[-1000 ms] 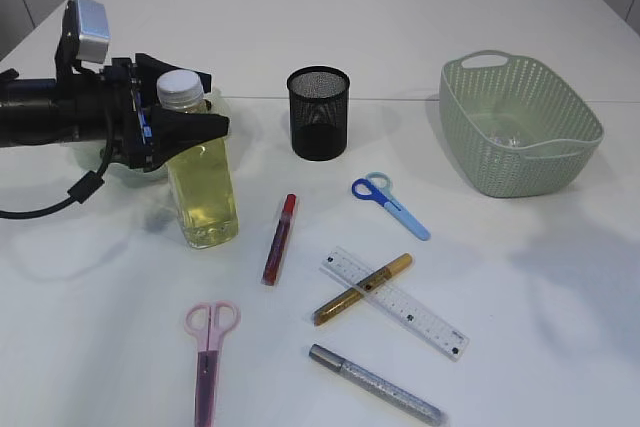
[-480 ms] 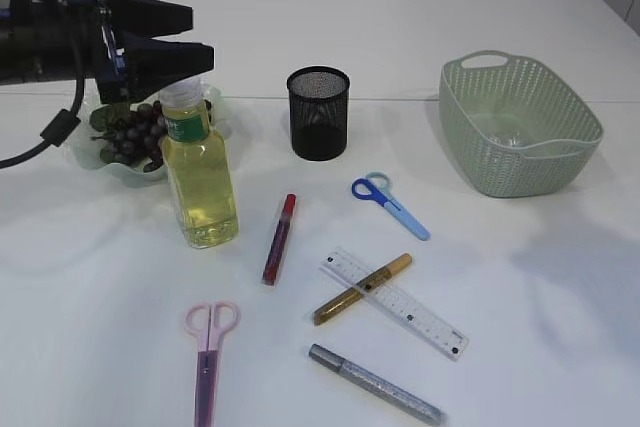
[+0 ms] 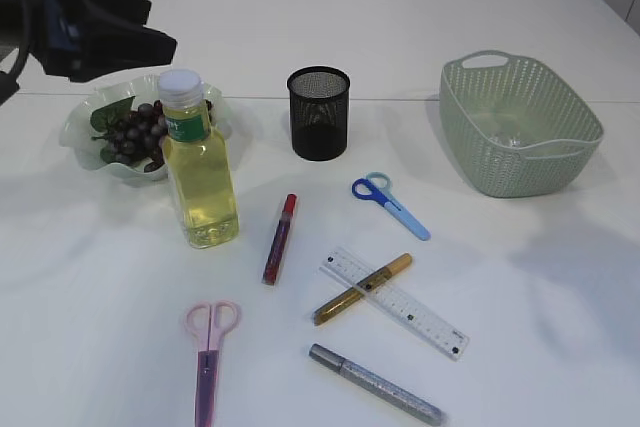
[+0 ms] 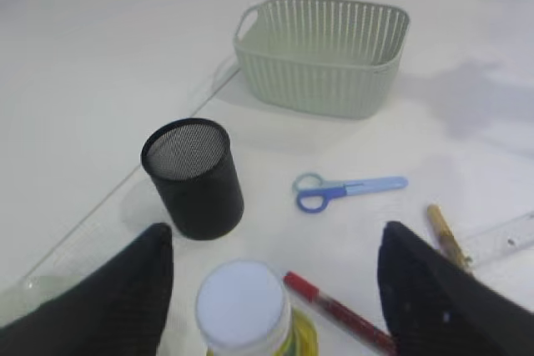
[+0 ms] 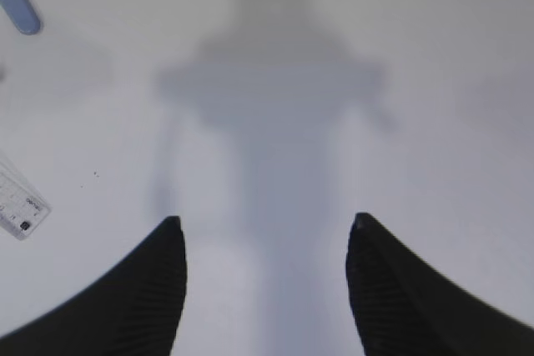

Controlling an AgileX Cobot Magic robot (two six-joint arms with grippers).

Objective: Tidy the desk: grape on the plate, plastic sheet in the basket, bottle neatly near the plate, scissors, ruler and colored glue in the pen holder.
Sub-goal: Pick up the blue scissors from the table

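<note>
Left gripper has lifted off the bottle, jaws apart and empty above its cap. White tabletop. Left to right: plate with grapes, bottle just beside it, mesh pen holder, blue scissors, ruler, green basket. Right gripper spread over bare table.

I think this is a lab set up like an office desk. I see a plain white counter made of joined panels. On it are desk things: a mesh pen holder at twelve o'clock, a ruler, scissors, all staged.
</note>
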